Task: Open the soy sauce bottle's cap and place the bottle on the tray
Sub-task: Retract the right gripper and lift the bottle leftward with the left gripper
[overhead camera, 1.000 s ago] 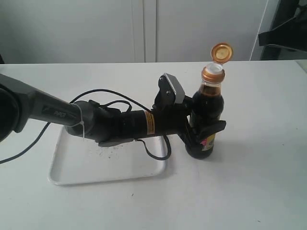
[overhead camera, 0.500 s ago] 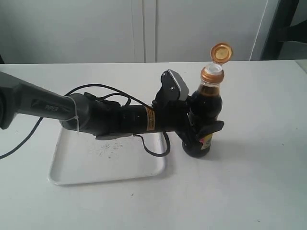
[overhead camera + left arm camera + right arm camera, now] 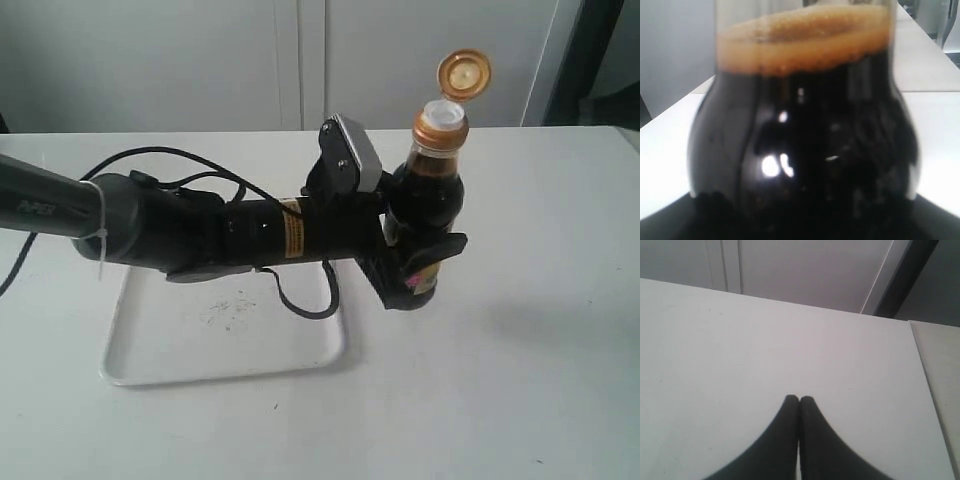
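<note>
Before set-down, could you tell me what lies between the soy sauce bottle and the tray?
Only bare table, in the exterior view; the left gripper holding the soy sauce bottle reaches across above the tray.

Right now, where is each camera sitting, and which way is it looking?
Exterior view: above the white table, looks down on the left gripper clasping the clear glass soy sauce bottle beside the flat white plastic tray.
Left wrist view: close against the bottle's dark liquid; no fingers clearly show.
Right wrist view: low over the table, facing the wall; shut right gripper shows.
Shared: exterior and left wrist both see the bottle.
</note>
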`<state>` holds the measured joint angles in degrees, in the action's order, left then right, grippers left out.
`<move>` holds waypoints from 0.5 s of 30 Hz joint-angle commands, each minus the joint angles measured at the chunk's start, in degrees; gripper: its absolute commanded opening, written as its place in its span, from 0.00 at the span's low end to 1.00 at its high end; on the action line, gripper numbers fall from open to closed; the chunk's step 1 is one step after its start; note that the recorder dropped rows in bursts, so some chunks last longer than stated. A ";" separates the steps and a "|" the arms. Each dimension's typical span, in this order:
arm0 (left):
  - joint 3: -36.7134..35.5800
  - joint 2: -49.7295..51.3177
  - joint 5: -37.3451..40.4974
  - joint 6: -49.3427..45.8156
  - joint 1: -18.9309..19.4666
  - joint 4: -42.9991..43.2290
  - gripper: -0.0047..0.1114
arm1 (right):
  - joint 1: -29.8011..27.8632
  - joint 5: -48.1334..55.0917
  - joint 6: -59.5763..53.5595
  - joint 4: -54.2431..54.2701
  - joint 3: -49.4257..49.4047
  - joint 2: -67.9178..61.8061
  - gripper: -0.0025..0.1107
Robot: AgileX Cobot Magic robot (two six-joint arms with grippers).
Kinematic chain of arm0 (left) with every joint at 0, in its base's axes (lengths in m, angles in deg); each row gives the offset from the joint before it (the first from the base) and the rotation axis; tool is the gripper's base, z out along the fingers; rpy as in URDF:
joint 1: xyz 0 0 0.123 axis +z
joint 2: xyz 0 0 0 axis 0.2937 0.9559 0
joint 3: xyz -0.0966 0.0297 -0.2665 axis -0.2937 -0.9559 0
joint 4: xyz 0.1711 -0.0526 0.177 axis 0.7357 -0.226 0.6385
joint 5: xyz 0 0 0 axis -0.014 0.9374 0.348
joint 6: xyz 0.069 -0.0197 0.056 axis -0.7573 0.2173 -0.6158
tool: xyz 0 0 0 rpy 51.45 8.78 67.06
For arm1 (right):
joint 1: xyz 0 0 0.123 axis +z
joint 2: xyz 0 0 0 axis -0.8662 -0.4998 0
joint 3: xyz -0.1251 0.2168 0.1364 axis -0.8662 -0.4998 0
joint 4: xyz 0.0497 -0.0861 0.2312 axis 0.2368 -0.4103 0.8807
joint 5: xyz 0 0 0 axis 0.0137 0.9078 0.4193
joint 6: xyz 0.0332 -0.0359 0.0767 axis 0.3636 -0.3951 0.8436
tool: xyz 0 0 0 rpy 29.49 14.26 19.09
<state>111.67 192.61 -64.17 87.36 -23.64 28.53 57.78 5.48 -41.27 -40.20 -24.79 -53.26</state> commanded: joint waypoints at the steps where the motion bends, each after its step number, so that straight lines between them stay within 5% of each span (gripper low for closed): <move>1: -2.92 -5.26 -5.59 -1.35 0.96 -3.18 0.04 | 2.82 0.07 -0.90 -1.38 -0.24 0.08 0.02; 15: -13.09 -14.95 -7.65 -0.06 9.91 -3.55 0.04 | 9.59 1.70 -3.67 -1.38 -0.24 -0.05 0.02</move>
<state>99.89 180.99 -66.33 86.76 -15.21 27.24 66.14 7.25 -42.92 -41.18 -24.79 -53.26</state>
